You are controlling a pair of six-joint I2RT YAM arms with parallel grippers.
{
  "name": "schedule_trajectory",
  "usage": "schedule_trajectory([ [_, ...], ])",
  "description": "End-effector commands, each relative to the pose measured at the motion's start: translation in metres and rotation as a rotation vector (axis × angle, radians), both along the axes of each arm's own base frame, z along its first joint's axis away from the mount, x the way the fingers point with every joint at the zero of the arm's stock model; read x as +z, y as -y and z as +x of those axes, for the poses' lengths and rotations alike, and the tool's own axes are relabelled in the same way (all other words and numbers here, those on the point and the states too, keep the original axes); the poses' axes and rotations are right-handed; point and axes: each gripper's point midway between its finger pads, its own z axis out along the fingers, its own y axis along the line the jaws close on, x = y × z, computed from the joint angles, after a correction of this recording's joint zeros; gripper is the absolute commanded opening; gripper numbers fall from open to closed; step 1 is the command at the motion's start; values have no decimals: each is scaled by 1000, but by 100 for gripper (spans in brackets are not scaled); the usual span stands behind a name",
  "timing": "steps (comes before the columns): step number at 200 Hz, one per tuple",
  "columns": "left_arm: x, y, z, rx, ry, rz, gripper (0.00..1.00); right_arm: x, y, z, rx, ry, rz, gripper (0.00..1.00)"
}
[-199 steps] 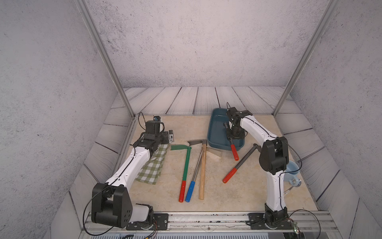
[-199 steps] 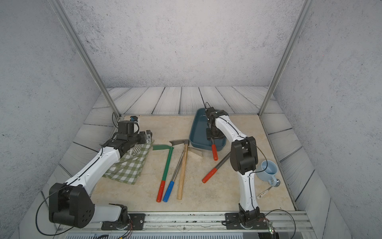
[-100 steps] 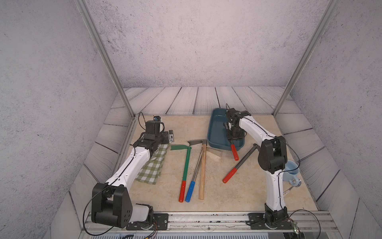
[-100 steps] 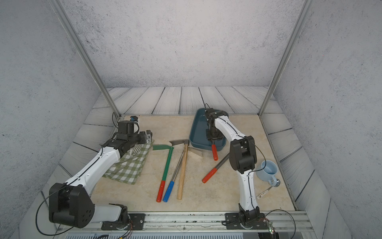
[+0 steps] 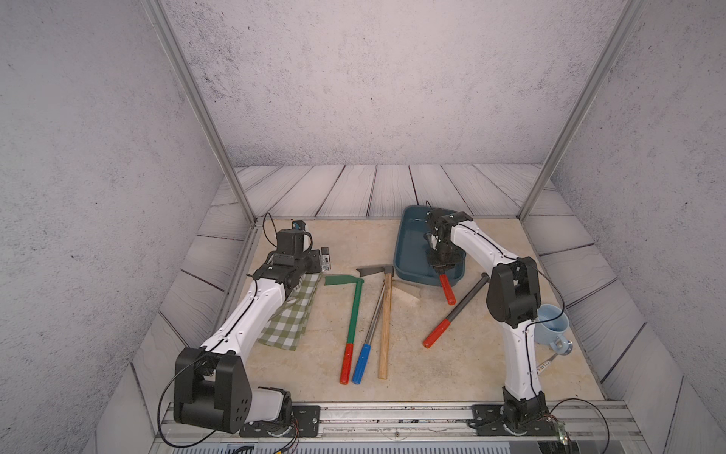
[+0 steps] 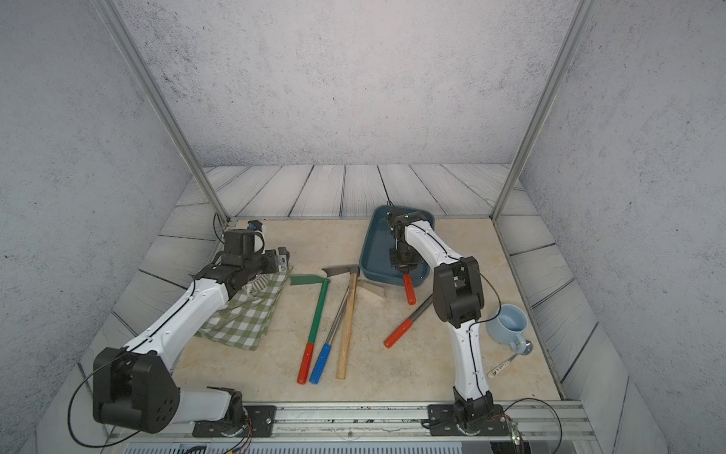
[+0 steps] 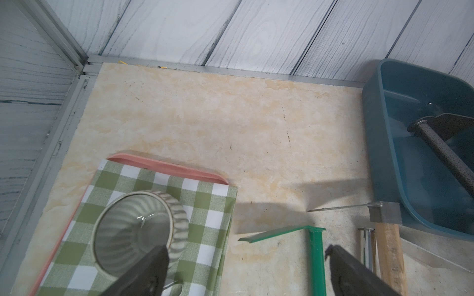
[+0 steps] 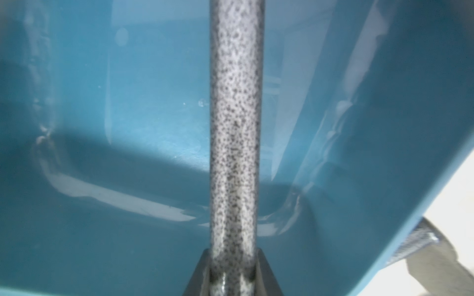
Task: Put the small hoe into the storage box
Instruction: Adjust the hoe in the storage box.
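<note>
Hoe freshly gripped, shift further in to come
At 9 o'clock on the table (image 5: pixel 491 353) the left gripper (image 7: pixel 246 258) hangs over the checked cloth (image 5: pixel 292 318), fingers spread wide and empty. At 1 o'clock sits the storage box (image 5: pixel 408 251); the small hoe (image 5: pixel 446 289) has its grey head inside, its red grip poking out over the near rim toward 6 o'clock. The right gripper (image 5: pixel 443 264) has its fingers (image 8: pixel 266 276) pinching the speckled shaft. The box looks long enough for the whole tool, so next comes shifting it away from the near rim until the red grip comes inside, then opening and lifting clear
</note>
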Motion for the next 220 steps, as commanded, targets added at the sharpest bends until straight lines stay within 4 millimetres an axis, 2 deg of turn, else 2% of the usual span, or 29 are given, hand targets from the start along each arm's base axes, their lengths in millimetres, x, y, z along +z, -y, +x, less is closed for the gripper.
schedule_trajectory([
  [1,8,-3,4,10,19,0,100,14,11,11,40,43,-87,2],
  [51,5,-3,5,9,9,-2,100,32,8,36,142,134,-111,1],
  [105,4,-2,5,8,9,-4,100,24,-9,54,211,173,-56,2],
  [169,5,-3,5,11,11,0,100,24,-24,78,276,250,-27,2],
  [220,7,-3,5,10,14,-2,100,11,-22,92,295,288,-82,3],
])
